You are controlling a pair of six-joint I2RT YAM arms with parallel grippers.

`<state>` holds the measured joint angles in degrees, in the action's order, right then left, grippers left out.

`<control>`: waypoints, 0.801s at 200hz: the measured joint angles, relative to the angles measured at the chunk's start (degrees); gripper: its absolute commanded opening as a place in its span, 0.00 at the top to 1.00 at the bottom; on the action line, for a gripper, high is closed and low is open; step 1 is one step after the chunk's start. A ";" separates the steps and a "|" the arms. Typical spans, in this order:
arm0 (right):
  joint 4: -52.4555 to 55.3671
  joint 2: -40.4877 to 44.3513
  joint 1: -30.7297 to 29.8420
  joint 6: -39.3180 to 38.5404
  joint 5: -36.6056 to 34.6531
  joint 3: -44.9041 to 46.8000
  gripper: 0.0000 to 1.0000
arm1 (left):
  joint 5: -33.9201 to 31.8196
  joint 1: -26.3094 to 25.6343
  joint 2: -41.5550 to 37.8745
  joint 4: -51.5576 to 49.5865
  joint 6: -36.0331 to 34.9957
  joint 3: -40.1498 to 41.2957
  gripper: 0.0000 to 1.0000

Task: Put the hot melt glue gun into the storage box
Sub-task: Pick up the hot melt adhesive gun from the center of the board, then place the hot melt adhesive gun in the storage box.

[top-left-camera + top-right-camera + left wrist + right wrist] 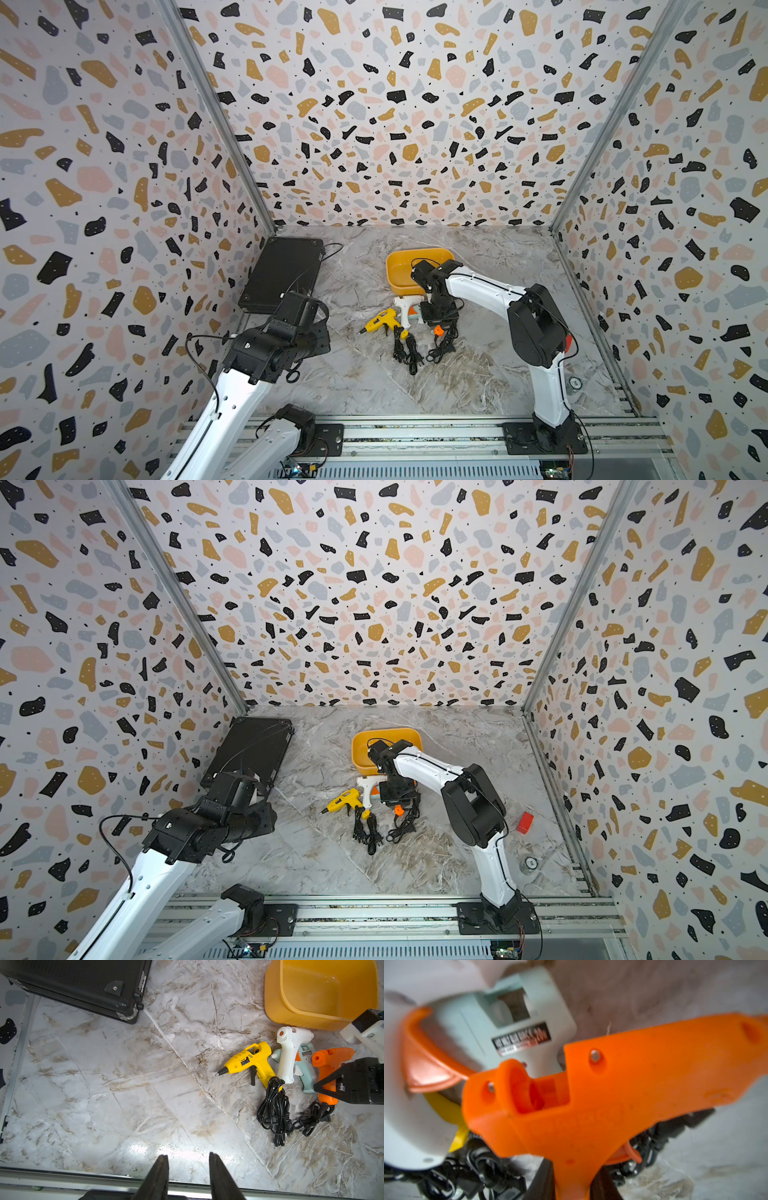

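Lying outside the storage box (276, 1001) — orange glue gun (330, 1059).

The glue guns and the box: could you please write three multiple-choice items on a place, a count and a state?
1. Where does the box stand? A. on a shelf; B. on the table, behind the glue guns; C. on the floor.
2. How many glue guns are there? A. two; B. three; C. four.
3. What is the right gripper doing? A. hanging open over the box; B. clamping the handle of the orange glue gun; C. gripping the box's rim.
Key: 1 B, both top views show it beyond them; 2 C, yellow gun, white gun, pale blue gun, orange one; 3 B, the right wrist view shows the handle between its fingers.
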<state>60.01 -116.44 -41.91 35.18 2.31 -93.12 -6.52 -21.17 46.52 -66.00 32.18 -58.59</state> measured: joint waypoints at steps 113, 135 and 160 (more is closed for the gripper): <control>-6.93 34.18 -0.76 -37.97 -18.49 -0.92 1.00 | 0.02 -2.49 -1.99 0.02 0.00 0.00 0.63; -16.92 31.95 -0.76 -53.53 -18.29 0.17 1.00 | -0.42 -2.62 -1.79 -0.09 -0.04 -0.20 0.63; -23.32 21.49 -0.72 -67.89 -16.63 -5.14 1.00 | -1.92 -2.62 -0.52 -0.94 -0.22 -1.97 0.63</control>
<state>36.69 -94.96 -42.63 -32.71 -14.33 -98.26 -8.45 -23.79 46.00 -66.94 31.97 -60.55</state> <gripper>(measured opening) 0.241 0.368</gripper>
